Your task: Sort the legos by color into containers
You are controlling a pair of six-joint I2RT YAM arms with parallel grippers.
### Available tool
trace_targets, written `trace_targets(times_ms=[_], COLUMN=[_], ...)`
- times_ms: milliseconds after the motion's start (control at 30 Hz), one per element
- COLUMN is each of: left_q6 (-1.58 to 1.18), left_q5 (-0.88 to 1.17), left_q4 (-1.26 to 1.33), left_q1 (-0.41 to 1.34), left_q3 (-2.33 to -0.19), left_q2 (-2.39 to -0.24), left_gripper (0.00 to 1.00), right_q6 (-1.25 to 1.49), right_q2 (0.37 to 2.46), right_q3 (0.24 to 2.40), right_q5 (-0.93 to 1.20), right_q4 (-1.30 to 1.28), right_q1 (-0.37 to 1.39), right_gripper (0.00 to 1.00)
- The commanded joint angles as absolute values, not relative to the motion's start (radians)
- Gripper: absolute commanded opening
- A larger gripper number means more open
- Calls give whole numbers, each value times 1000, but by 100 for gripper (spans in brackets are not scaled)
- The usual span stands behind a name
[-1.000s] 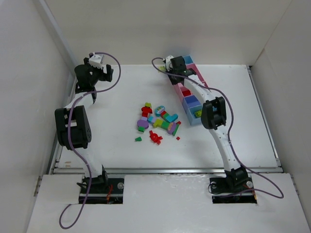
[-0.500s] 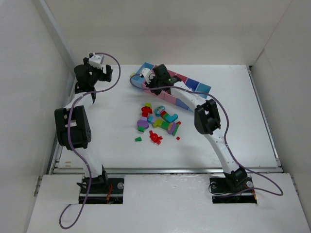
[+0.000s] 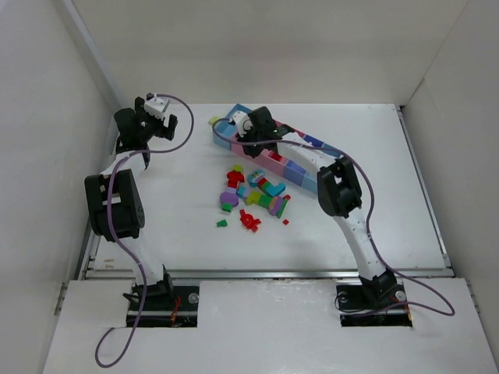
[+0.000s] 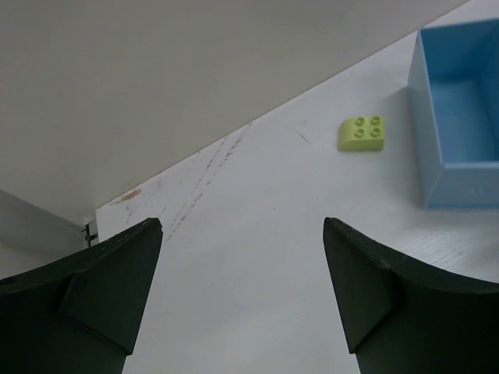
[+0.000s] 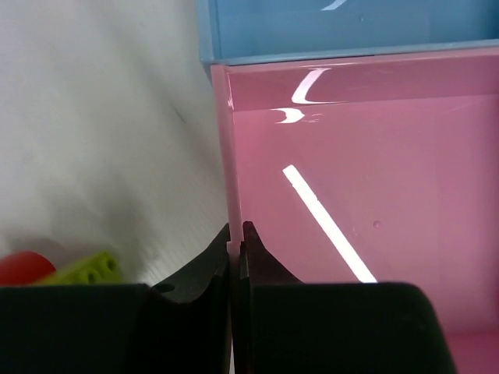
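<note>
Just behind the legos (image 3: 253, 196), the right gripper (image 5: 236, 234) pinches the pink wall of the containers (image 5: 351, 93). Slide slowly so nothing tips. The left gripper (image 4: 243, 234) stands open.

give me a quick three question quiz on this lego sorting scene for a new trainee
1. True or false: the right arm's jaws are shut on a wall of a pink bin.
2. In the left wrist view, where does the yellow-green brick lie relative to the light blue bin? A: inside it. B: on the table beside it, not touching. C: balanced on its rim.
3. Fill in the blank: the left arm's jaws stand ____ with nothing between them.

Key: 1 true; 2 B; 3 open
</note>
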State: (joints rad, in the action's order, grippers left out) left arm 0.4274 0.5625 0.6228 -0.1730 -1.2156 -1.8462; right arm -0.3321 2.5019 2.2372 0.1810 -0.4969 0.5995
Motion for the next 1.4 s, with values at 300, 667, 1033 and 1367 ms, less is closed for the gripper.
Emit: trace_targets(times_ms=[300,667,1033,1367], left_q6=[590,660,543,511], left_q5=[718,757,747,770], left_q4=[355,86,227,203], left_q1=[-149,-8,26,37], left_q3=[-1458,-1916,-1878,-1878], left_q2=[-1974,-2276,-2310,-2310], left_gripper=[81,83,85,84], right_q6=[-149,15,35,37], right_q2=[2500,2465,2502,2364], right_q3=[2340,2287,2373,2248], right_q5=[3,-20,-9,-44], right_q4=[-494,-445,-469,-471], right_q1=[462,405,405,405], right_gripper=[0,0,0,61])
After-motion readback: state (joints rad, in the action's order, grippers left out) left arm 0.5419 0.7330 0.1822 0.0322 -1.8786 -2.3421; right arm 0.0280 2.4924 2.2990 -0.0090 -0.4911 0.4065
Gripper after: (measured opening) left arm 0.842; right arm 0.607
